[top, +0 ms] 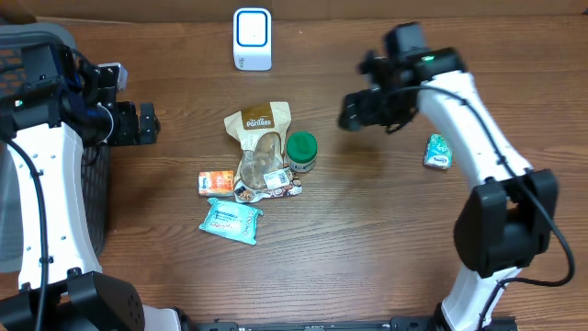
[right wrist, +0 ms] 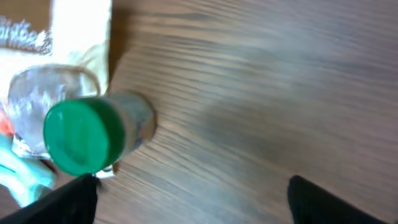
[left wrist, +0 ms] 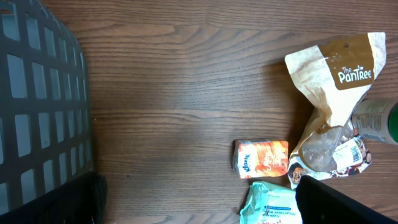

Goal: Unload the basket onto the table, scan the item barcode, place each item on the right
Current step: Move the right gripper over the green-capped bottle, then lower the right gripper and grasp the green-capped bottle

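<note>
Right gripper (top: 351,112) hangs spread wide and empty over the desk (top: 367,239) near the green-lidded jar (top: 301,152), left gripper (top: 145,124) spread too, so nothing's up at the white scanner (top: 252,39) yet, whole scan left to do imo.

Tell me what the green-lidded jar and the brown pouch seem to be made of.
Small round jar with green lid: lid looks like smooth plastic, evenly coloured; body blurred, glass or plastic unclear. Brown stand-up pouch: probably matte kraft paper, creased; its clear window looks like glossy film.
</note>
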### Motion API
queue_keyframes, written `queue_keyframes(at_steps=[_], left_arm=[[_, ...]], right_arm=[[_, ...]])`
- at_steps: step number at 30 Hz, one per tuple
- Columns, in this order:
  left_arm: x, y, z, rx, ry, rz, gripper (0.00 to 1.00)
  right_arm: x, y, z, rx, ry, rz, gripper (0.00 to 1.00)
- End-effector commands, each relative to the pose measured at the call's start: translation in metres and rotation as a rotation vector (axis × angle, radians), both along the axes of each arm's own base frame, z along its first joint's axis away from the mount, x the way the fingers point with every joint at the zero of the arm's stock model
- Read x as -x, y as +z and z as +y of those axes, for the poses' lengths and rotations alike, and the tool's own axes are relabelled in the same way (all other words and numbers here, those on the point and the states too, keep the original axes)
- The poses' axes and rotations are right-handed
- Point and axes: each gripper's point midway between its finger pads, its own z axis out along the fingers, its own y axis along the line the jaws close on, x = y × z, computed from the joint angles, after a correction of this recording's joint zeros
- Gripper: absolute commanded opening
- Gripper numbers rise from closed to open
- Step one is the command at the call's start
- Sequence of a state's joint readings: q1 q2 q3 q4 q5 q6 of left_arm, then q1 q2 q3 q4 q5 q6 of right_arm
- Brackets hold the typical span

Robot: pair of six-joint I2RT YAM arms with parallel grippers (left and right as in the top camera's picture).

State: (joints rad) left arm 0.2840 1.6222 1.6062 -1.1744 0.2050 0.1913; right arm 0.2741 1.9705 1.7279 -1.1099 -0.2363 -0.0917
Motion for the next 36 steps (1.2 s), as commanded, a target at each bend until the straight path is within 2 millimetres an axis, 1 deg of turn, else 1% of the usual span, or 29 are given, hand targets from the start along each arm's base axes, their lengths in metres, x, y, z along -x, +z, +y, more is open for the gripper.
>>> queue_keyframes(at_steps=[1,6,9,12,15,18,20,23,28,36], left_arm=[[-0.004,0.003,0.003,-0.013,-0.012,-0.013,1.00],[-0.004,0.003,0.003,-0.013,-0.012,-0.013,0.99],[-0.004,0.003,0.003,-0.013,-0.012,-0.013,1.00],[-0.004,0.003,0.003,-0.013,-0.012,-0.013,1.00],[-0.004,0.003,0.003,-0.013,-0.012,-0.013,1.00],[-0.004,0.003,0.003,-0.013,-0.012,-0.013,1.00],[-0.004,0.003,0.003,-0.013,-0.012,-0.013,1.00],[-0.004,0.003,0.003,-0.013,-0.012,-0.013,1.00],[-0.004,0.003,0.003,-0.013,-0.012,-0.013,0.99],[-0.004,0.003,0.003,-0.013,-0.012,-0.013,1.00]], right_arm=[[-0.005,0.011,0.016,0.110,0.147,-0.126,1.00],[-0.003,0.016,0.056,0.126,0.325,-0.232,1.00],[0.001,0.017,0.073,0.128,0.404,-0.266,1.00],[0.006,0.015,0.084,0.138,0.466,-0.278,1.00],[0.009,0.006,0.090,0.151,0.509,-0.271,1.00],[0.011,-0.010,0.091,0.159,0.525,-0.234,1.00],[0.015,-0.018,0.095,0.134,0.538,-0.200,1.00],[0.022,-0.021,0.104,0.074,0.563,-0.177,1.00],[0.025,-0.026,0.109,0.066,0.575,-0.164,1.00],[0.035,-0.049,0.116,0.079,0.600,-0.114,1.00]])
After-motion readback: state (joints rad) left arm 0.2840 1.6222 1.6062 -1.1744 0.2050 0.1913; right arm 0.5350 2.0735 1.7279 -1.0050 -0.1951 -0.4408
